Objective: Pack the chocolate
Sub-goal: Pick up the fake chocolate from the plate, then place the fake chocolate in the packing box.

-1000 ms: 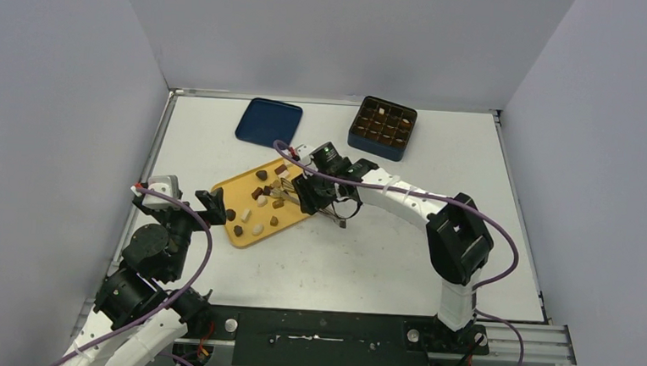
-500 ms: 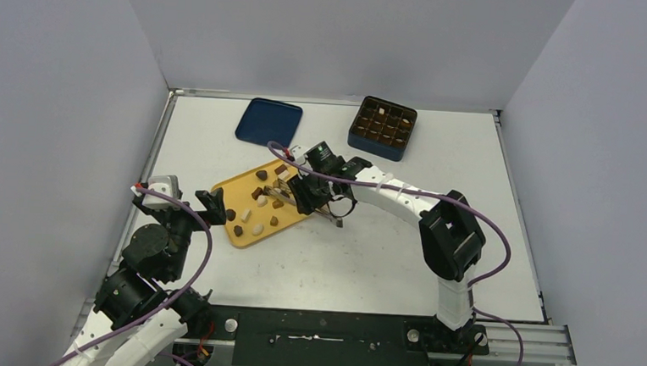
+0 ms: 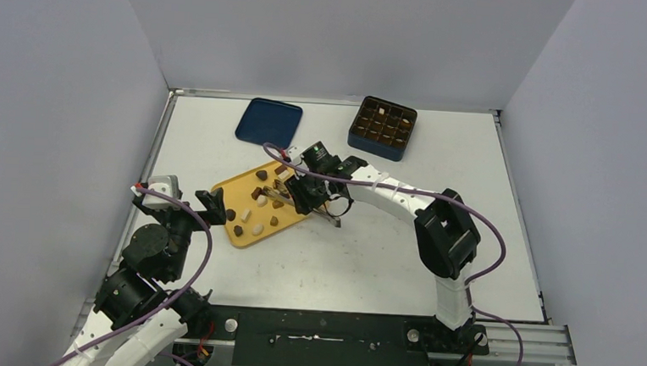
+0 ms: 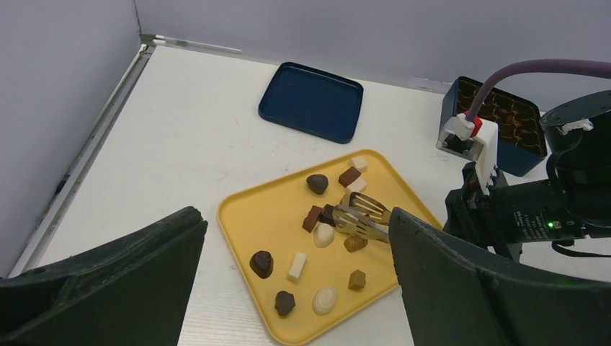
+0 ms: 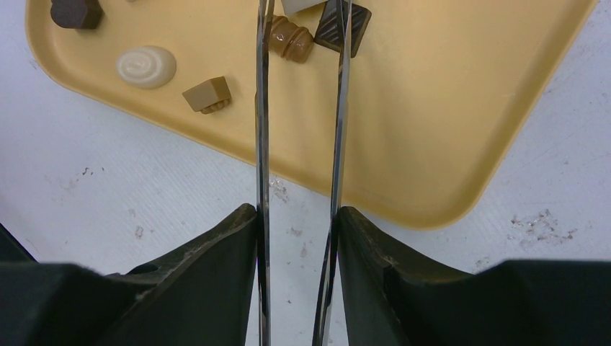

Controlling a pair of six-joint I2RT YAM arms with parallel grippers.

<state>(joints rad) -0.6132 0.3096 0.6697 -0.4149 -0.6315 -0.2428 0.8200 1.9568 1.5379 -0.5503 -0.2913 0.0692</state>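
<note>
Several chocolate pieces, dark [image 4: 261, 263], caramel [image 4: 356, 280] and white [image 4: 324, 300], lie on the yellow tray [image 3: 240, 194]. My right gripper [image 3: 308, 193] is shut on metal tongs [image 5: 261, 144]. The tongs are open, and their tips [image 4: 362, 214] reach over the middle of the tray beside a caramel piece [image 5: 291, 40] and a dark piece [image 5: 341, 26]. Nothing shows between the tips. My left gripper [image 3: 211, 205] is open and empty at the tray's near left corner. The dark blue gridded box [image 3: 382, 127] at the back holds a few pieces.
A dark blue lid [image 3: 269, 121] lies flat behind the tray. The box also shows in the left wrist view [image 4: 513, 126], behind my right arm. Grey walls close in the table on three sides.
My right arm has shifted slightly left, carrying the tong tips further over the tray. The left arm and the chocolates have not visibly moved.
</note>
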